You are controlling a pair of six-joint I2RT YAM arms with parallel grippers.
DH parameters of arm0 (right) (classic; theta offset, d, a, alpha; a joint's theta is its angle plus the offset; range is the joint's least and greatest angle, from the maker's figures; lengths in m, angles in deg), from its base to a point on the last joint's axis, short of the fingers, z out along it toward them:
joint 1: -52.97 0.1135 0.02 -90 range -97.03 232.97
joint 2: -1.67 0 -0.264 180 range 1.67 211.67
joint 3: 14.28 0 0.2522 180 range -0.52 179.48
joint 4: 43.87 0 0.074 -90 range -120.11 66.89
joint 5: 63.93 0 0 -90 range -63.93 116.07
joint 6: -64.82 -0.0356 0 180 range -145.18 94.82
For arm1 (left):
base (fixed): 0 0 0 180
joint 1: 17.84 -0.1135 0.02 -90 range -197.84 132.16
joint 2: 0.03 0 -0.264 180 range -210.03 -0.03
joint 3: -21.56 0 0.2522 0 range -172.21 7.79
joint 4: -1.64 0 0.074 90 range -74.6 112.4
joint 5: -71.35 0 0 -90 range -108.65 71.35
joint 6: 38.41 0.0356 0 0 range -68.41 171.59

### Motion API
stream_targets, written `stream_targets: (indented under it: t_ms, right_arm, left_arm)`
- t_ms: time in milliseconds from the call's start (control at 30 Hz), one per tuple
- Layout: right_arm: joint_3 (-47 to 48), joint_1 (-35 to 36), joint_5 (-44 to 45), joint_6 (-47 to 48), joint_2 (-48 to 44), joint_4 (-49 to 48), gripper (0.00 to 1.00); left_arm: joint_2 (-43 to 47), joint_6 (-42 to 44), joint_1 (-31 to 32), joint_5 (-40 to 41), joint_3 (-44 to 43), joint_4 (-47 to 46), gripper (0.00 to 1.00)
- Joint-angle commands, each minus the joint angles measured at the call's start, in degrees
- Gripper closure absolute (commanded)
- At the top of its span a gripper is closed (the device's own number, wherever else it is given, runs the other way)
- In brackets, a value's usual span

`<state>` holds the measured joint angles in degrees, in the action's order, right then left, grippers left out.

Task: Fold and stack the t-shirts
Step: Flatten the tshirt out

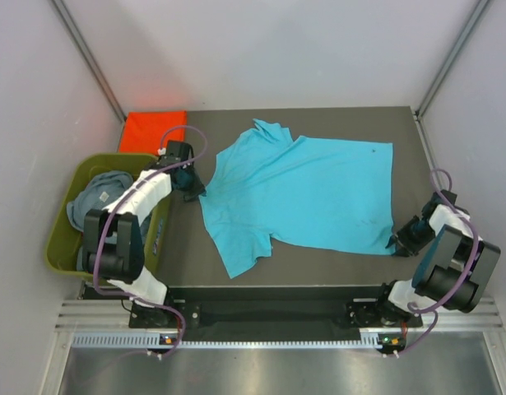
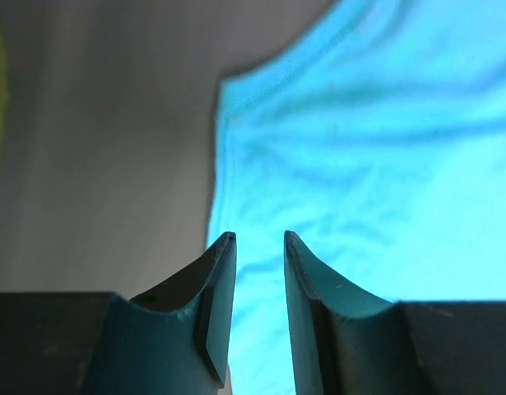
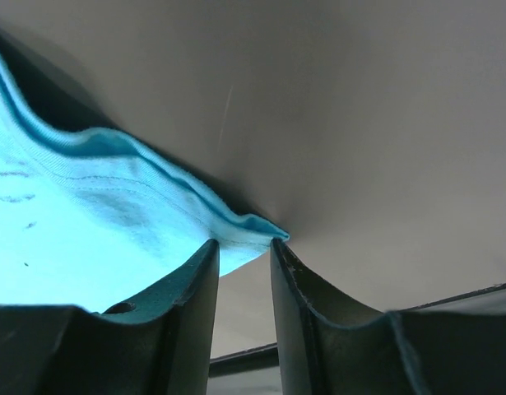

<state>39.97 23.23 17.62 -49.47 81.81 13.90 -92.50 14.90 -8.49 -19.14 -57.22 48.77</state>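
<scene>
**Q:** What does the overhead view show?

**A:** A turquoise t-shirt [image 1: 310,189] lies spread open across the middle of the dark tabletop [image 1: 318,269]. An orange-red t-shirt [image 1: 152,130] sits folded at the far left corner. Off the left edge stands an olive-green tub [image 1: 59,239] with a grey-blue t-shirt [image 1: 96,193] crumpled inside. The left gripper [image 1: 189,185] is at the turquoise t-shirt's left side. The right gripper [image 1: 398,241] is at its near right corner.

**Q:** And the left wrist view?

**A:** The left gripper [image 2: 258,237] has its jaws a narrow way apart with nothing between them. It hangs over the shirt's hemmed edge, where turquoise cloth [image 2: 359,164] meets bare tabletop [image 2: 113,148].

**Q:** The right wrist view?

**A:** The right gripper [image 3: 244,241] also shows a narrow gap. The shirt's corner [image 3: 88,214] is lifted off the tabletop [image 3: 359,123], and its hem tip lies right at the fingertips. I cannot tell whether they pinch it.
</scene>
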Motion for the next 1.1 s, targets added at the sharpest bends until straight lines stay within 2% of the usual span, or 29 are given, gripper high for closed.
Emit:
stream_targets:
  t_ms: [0,167,367,533,767,1067]
  right_arm:
    - [-0.1,-1.6,2.3,-0.5,0.0,-2.0,0.68]
    - [0.5,-2.5,4.7,-1.4,-1.6,-2.3,0.68]
    - [4.0,-2.8,6.7,-0.1,0.4,-0.2,0.67]
    - [7.3,-3.6,7.7,-0.1,-3.3,4.8,0.58]
    - [2.9,-3.7,4.1,-0.8,-3.7,1.8,0.56]
    - [-0.9,-3.6,2.6,-1.7,0.3,-3.0,0.56]
  left_arm:
    - [6.0,2.1,0.8,-5.9,3.5,-2.5,0.65]
    - [11.9,2.4,1.2,-7.5,6.9,-1.6,0.67]
    - [12.6,2.2,1.2,-9.4,7.2,-1.2,0.67]
    - [11.4,2.2,1.4,-10.1,6.0,-0.6,0.68]
    - [9.4,2.8,1.8,-9.5,2.2,0.6,0.69]
    - [8.2,2.9,1.7,-9.6,4.0,-0.3,0.70]
